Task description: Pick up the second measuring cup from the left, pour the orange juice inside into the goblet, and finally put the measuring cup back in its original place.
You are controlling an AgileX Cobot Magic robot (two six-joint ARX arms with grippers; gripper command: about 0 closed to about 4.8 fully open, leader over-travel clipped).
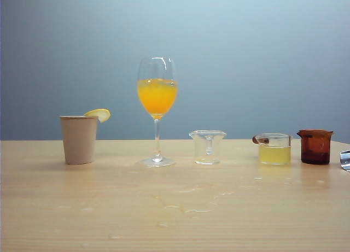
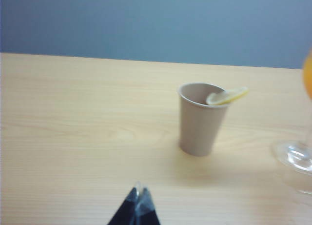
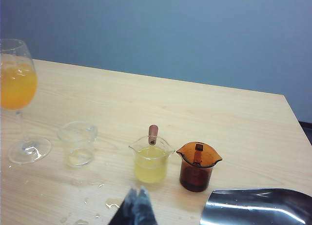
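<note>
Small clear measuring cup (image 1: 207, 147) with a flared spouted rim, upright and empty on a pale wooden table (image 1: 175, 208), just right of the goblet's round foot and apart from it. Tall stemmed goblet (image 1: 157, 110) upright near the middle of the exterior view, bowl about half full of bright orange juice (image 1: 157, 96). Droplets and thin streaks of spilled liquid (image 1: 191, 208) on the table in front of the measuring cup.

Further right, a clear cup with a brown handle stub (image 1: 274, 148), holding pale yellow-green liquid, then an amber-brown glass cup (image 1: 315, 146) beside it. Left of the goblet and well apart, a beige paper cup (image 1: 79, 139) with a lemon slice (image 1: 98, 114) perched on its rim. A shiny metal object (image 3: 258, 206) at the table's right edge, identity unclear. Plain blue-grey wall behind.

Left gripper (image 2: 139, 192) low over bare table on the near side of the paper cup, dark fingertips pressed together, holding nothing. Right gripper (image 3: 137, 192) over the near table edge, on the near side of the yellow-green cup, fingertips likewise together and empty.
</note>
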